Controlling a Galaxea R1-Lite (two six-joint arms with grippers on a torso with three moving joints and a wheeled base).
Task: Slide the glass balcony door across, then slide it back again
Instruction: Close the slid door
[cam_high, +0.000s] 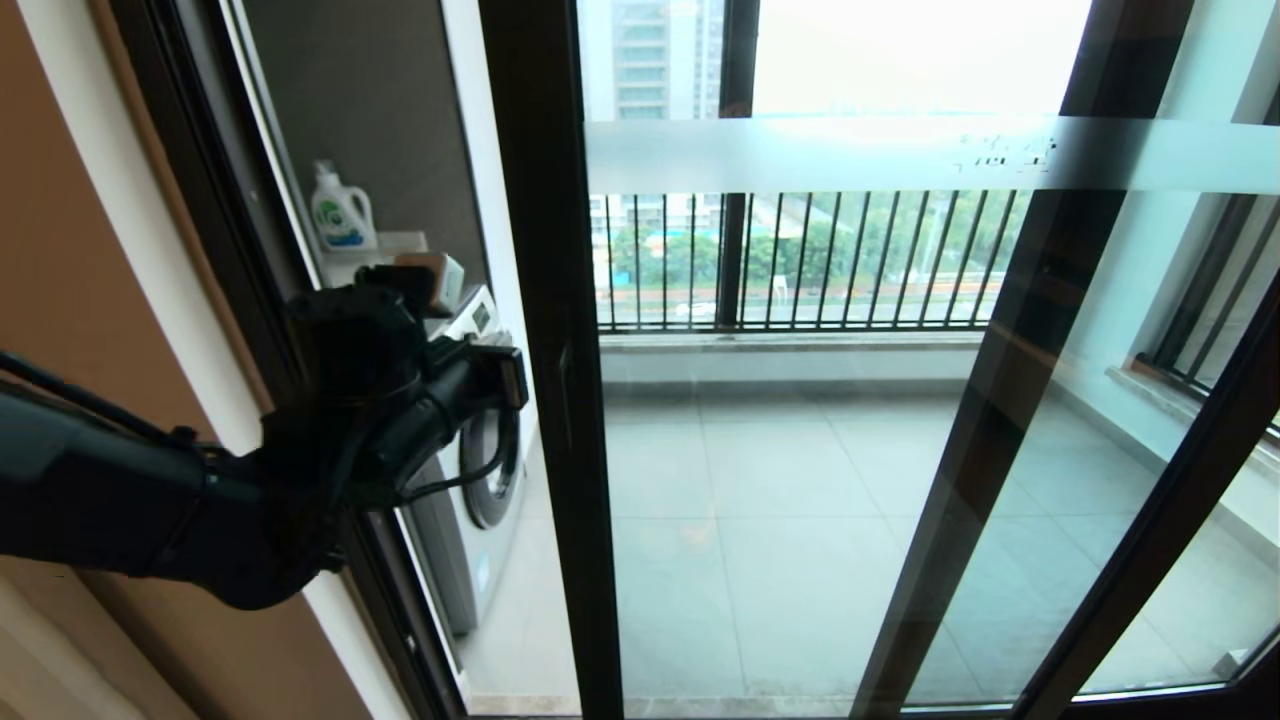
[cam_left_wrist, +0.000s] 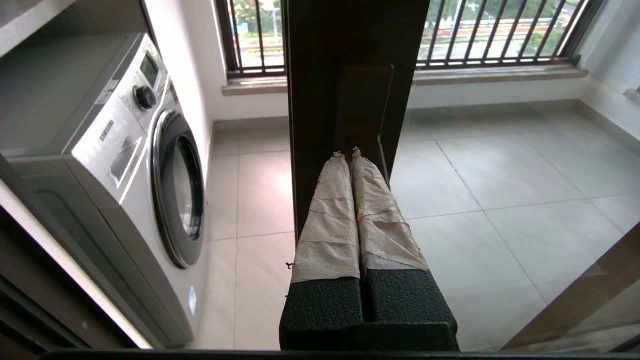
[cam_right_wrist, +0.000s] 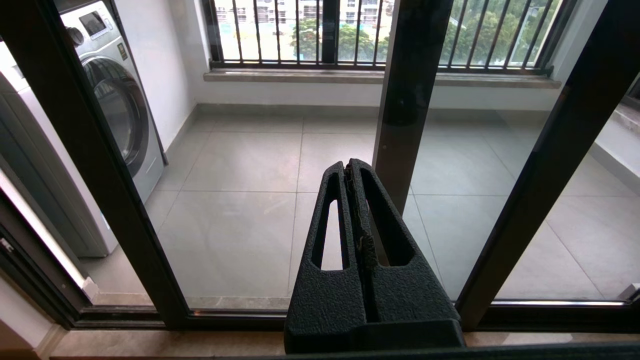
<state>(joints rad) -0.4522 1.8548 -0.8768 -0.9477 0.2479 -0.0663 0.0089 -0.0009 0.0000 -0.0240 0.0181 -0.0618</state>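
Note:
The glass balcony door (cam_high: 800, 470) stands partly slid over, leaving a gap at its left. Its dark stile (cam_high: 548, 300) carries a small handle (cam_high: 566, 395), and faint characters (cam_high: 1010, 152) show on its frosted band (cam_high: 850, 155). My left gripper (cam_high: 512, 372) reaches from the left toward that stile. In the left wrist view this gripper (cam_left_wrist: 348, 154) is shut, its taped fingertips still short of the handle recess (cam_left_wrist: 362, 105) with nothing between them. My right gripper (cam_right_wrist: 348, 165) is shut and empty, low before the glass, out of the head view.
A washing machine (cam_high: 485, 480) stands in the gap behind the door frame, with a detergent bottle (cam_high: 340, 210) on the shelf above. A second dark stile (cam_high: 1010, 400) slants behind the glass. Black railing bars (cam_high: 800, 260) line the balcony. A brown wall (cam_high: 80, 250) is on the left.

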